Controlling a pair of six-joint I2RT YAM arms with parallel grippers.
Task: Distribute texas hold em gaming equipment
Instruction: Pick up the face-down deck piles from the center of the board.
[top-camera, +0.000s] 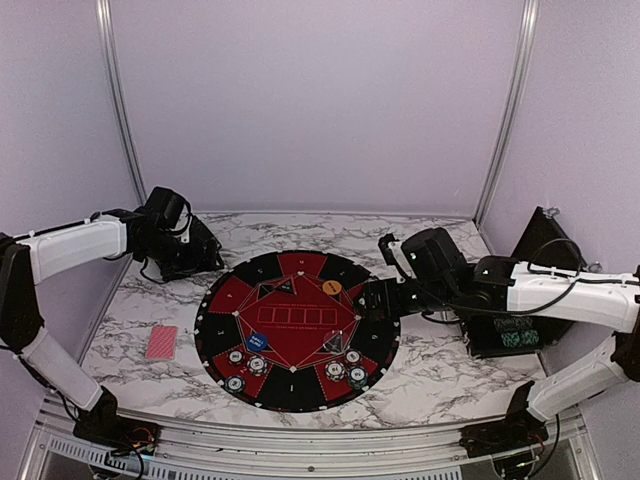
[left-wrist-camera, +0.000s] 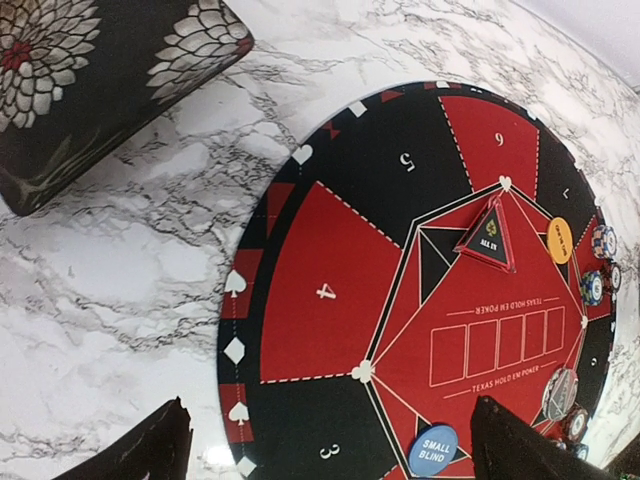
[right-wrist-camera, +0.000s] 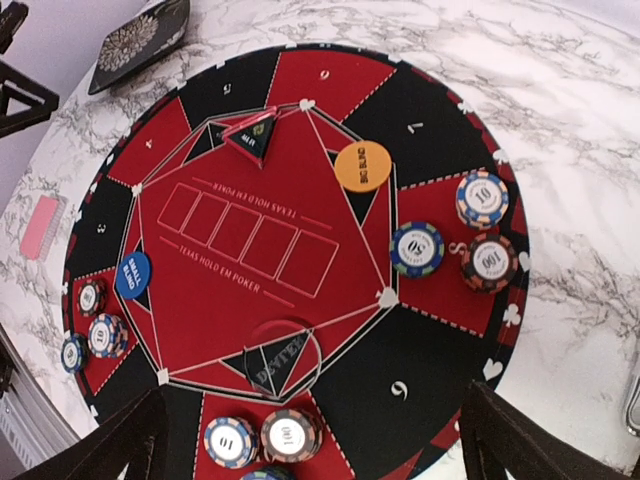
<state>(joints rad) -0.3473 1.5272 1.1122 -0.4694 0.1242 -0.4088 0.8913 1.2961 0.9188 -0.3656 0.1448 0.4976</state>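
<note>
Marble-patterned counter is carrying a round black-and-red mat, and the gear is sitting on it seat by seat. Taking the top view as the clock face, striped poker chips are resting in small clusters inside three red seat wedges at 3, 5 and 7 o'clock, which reads as stakes being shared out between players. They are showing white, dark and blue-edged rims with printed values.

An orange big-blind disc is lying at 1 o'clock just inside the centre field. A blue small-blind marker is lying left of centre. Each is sitting beside a wedge, as if assigning a role.

Red-backed playing cards are lying as one stack on bare counter at 9 o'clock, apart from the mat. They are probably waiting to be dealt, since the five outlined card boxes are showing nothing.

Right claw is hovering over the 3 o'clock rim with jaws apart and gripping nothing, probably lined up near the chips below. Left claw is hanging at 10 o'clock, jaws likewise apart and empty.
</note>
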